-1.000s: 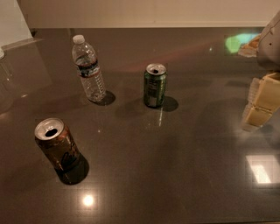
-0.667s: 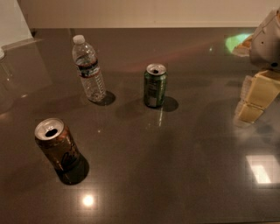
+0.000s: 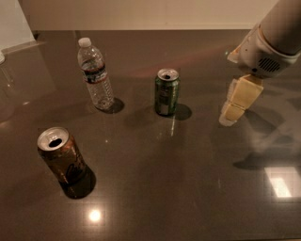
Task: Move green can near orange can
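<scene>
Dark table (image 3: pixel 188 197): orange can (image 3: pixel 62 156) apart; claw (image 3: pixel 229 117) near green can (image 3: pixel 167 92).

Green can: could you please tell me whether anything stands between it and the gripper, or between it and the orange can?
Nothing visible does. The gripper hangs right of the green can, only tabletop between them; the water bottle stands behind the path to the orange can.

Dark glossy table (image 3: pixel 155 197), pale wall (image 3: pixel 141 14) behind.
The surface throws back a round glint (image 3: pixel 95 215) up front and a bright square patch (image 3: pixel 281 181) at right.
</scene>
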`<move>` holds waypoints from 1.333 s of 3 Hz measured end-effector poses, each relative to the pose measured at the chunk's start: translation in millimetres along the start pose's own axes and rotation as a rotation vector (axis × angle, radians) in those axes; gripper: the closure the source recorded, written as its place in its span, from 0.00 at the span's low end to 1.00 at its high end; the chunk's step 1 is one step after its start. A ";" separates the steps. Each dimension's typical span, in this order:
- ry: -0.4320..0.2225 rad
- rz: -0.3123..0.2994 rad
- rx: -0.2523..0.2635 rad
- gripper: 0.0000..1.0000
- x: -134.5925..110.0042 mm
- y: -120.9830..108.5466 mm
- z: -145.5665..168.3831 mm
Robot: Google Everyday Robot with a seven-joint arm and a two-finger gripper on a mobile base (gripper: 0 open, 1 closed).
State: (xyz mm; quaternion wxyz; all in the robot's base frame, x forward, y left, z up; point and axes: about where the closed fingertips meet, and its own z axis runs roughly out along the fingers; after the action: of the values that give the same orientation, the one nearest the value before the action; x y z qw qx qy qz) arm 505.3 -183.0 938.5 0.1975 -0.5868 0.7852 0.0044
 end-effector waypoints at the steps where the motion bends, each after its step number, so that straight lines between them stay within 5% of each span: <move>1: -0.060 0.034 0.015 0.00 -15.4 -23.1 31.9; 2: -0.145 0.079 0.008 0.00 -37.0 -43.7 60.7; 4: -0.321 0.085 -0.078 0.00 -83.5 -42.7 72.9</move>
State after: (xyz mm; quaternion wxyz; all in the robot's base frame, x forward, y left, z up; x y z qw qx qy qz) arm 586.4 -102.1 907.3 0.2972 -0.5519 0.7670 0.1368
